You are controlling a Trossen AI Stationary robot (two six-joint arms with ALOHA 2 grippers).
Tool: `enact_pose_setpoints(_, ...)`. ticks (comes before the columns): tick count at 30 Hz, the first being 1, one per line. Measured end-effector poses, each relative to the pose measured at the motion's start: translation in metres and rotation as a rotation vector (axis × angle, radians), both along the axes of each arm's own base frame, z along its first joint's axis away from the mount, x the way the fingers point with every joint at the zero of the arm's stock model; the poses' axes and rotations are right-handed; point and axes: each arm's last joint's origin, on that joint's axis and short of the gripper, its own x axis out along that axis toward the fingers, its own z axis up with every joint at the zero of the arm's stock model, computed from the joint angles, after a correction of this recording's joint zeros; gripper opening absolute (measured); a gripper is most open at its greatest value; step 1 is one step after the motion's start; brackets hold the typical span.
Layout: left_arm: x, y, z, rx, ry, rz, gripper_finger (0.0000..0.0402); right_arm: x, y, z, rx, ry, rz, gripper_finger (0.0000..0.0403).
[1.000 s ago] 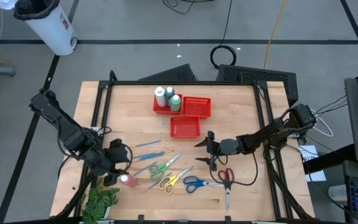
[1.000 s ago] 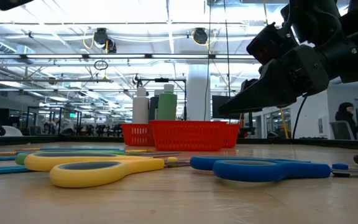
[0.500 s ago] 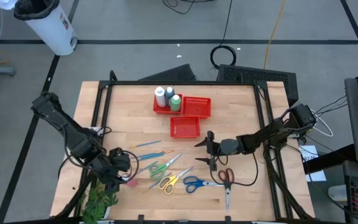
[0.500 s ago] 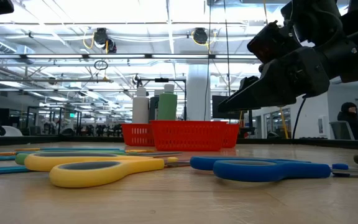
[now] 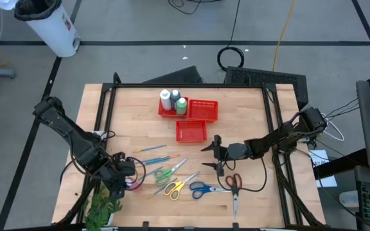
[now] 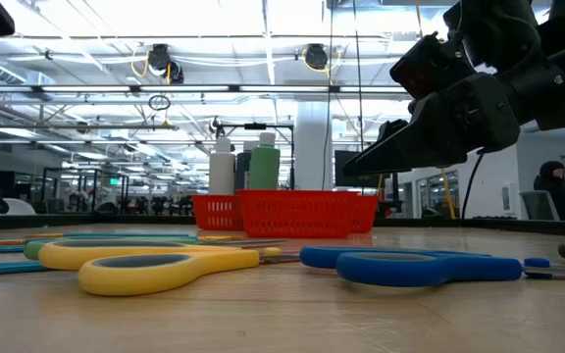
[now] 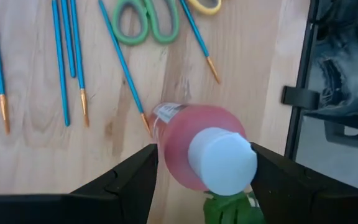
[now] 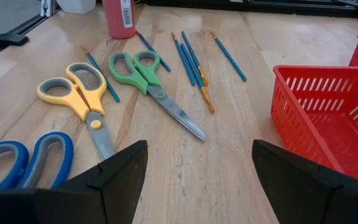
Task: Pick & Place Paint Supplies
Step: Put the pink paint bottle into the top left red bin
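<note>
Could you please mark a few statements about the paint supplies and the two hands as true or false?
1. The pink bottle stands between the left hand's fingers. True.
2. The right hand grips the blue scissors. False: it hovers open and empty, apart from them.
3. Three bottles stand in a red basket. True.
4. The green scissors lie inside the nearer red basket. False: they lie on the table, beside the yellow scissors.

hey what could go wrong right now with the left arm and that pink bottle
The left gripper straddles the pink bottle without visibly clamping it; the bottle could tip or slip when lifted. A blue brush lies against the bottle's base and could get dragged. The green plant sits close beside and might snag.
</note>
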Motion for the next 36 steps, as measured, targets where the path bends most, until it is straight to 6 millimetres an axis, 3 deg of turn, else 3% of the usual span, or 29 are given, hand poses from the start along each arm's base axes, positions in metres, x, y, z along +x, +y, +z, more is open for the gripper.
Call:
enact_pose_setpoints(6,0.001,0.000,0.000,-0.001,-0.011,-0.001,0.0226,0.000,0.000,0.000,0.000,0.000,0.000,0.0281)
enact_pose_setpoints(14,0.001,-0.001,0.002,-0.011,-0.024,0.000,0.0126,0.000,0.000,0.000,0.002,0.000,-0.001,0.0281)
enact_pose_setpoints(25,0.003,0.004,0.005,-0.027,-0.019,0.043,0.0122,0.000,0.000,0.000,0.003,0.000,-0.001,0.0281)
enact_pose_setpoints(29,0.013,0.011,0.021,0.053,-0.147,0.038,0.0122,0.000,0.000,0.000,0.003,-0.001,-0.001,0.0281)
enact_pose_setpoints(36,0.037,0.033,0.067,0.243,-0.417,0.078,0.0122,0.001,0.000,0.002,0.009,-0.021,-0.002,0.0281)
